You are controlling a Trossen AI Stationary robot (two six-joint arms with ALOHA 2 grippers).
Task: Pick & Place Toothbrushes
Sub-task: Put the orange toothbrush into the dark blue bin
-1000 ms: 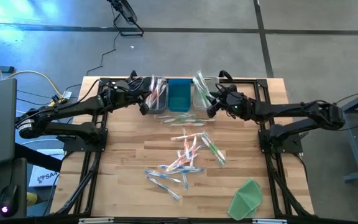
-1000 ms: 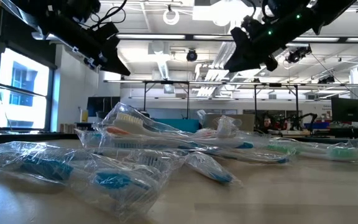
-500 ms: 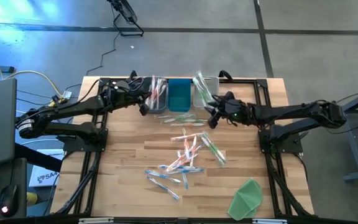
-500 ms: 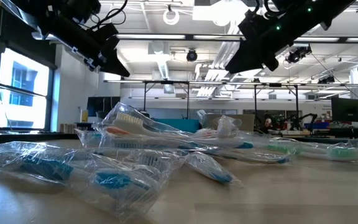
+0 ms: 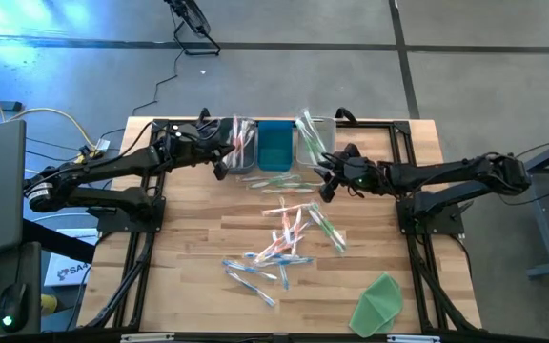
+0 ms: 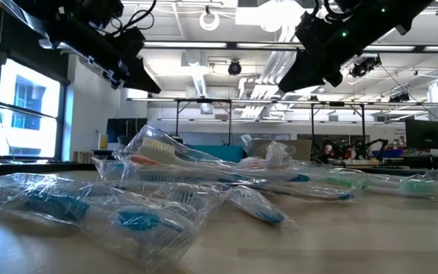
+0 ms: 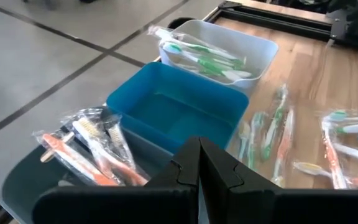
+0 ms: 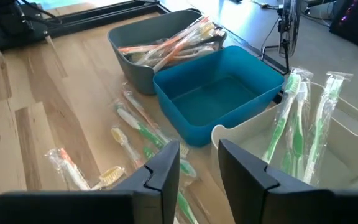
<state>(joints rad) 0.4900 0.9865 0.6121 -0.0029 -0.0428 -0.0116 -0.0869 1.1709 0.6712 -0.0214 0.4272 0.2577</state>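
Loose wrapped toothbrushes (image 5: 289, 233) in orange, blue and green lie scattered on the wooden table's middle. Three bins stand in a row at the far edge. The grey bin (image 5: 241, 145) holds orange toothbrushes (image 7: 86, 146). The blue bin (image 5: 275, 145) holds nothing. In the white bin (image 5: 315, 141), green toothbrushes (image 8: 294, 121) lean against the wall. My left gripper (image 5: 220, 164) hovers shut beside the grey bin's near side, holding nothing. My right gripper (image 8: 197, 165) hangs open above the table just in front of the white bin, with nothing between its fingers.
A few green and orange toothbrushes (image 5: 279, 181) lie just in front of the bins. A flat green sheet (image 5: 377, 303) lies at the near right corner. Bare wood (image 5: 198, 229) shows left of the pile. Black frame rails run along both table sides.
My right gripper has drawn away from the white bin toward the table's near edge and sunk slightly. The left arm, the bins and the toothbrushes have stayed put.
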